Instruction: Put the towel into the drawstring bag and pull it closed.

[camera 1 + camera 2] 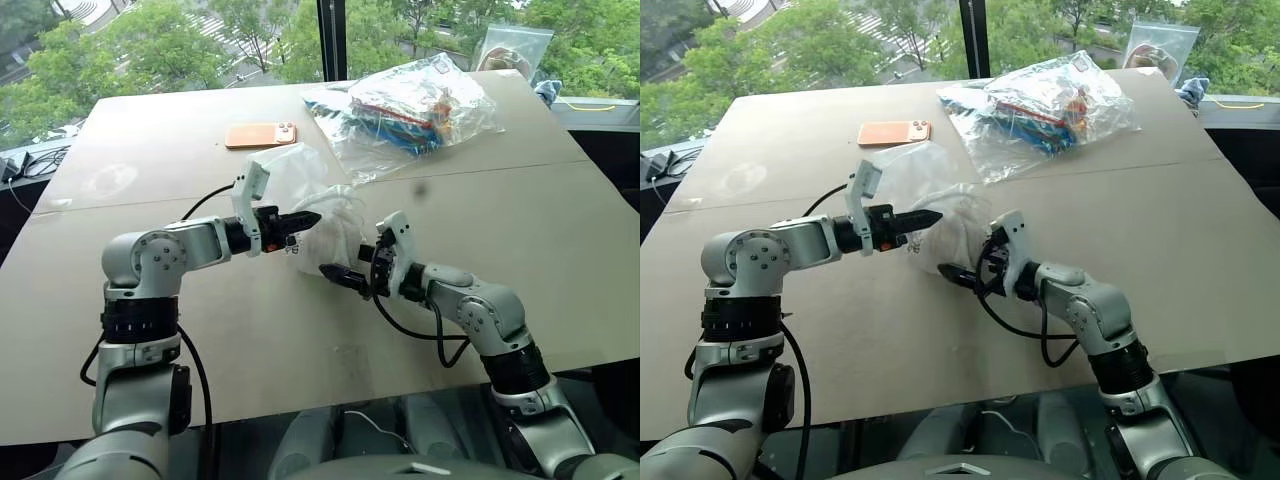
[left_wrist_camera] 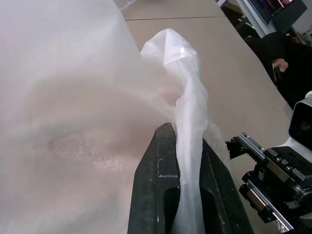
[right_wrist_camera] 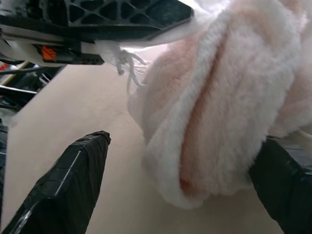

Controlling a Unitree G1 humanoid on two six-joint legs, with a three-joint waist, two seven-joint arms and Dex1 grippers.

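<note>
The drawstring bag (image 1: pixel 296 172) is thin translucent white fabric, lying mid-table and bunched up toward my left gripper (image 1: pixel 311 218). That gripper is shut on a twisted edge of the bag (image 2: pixel 187 122). The towel (image 3: pixel 219 102) is a cream-white fluffy bundle resting on the table at the bag's near side, just under the left gripper. My right gripper (image 1: pixel 338 273) is open. Its two black fingers (image 3: pixel 73 180) stand wide on either side of the towel's lower fold, with a clear gap on one side. Whether part of the towel lies inside the bag I cannot tell.
A clear plastic bag of colourful items (image 1: pixel 405 110) lies behind the drawstring bag, and an orange phone (image 1: pixel 260 134) lies to its left. Another clear pouch (image 1: pixel 510 45) stands at the back right. The brown table (image 1: pixel 540 220) has bare room on both sides.
</note>
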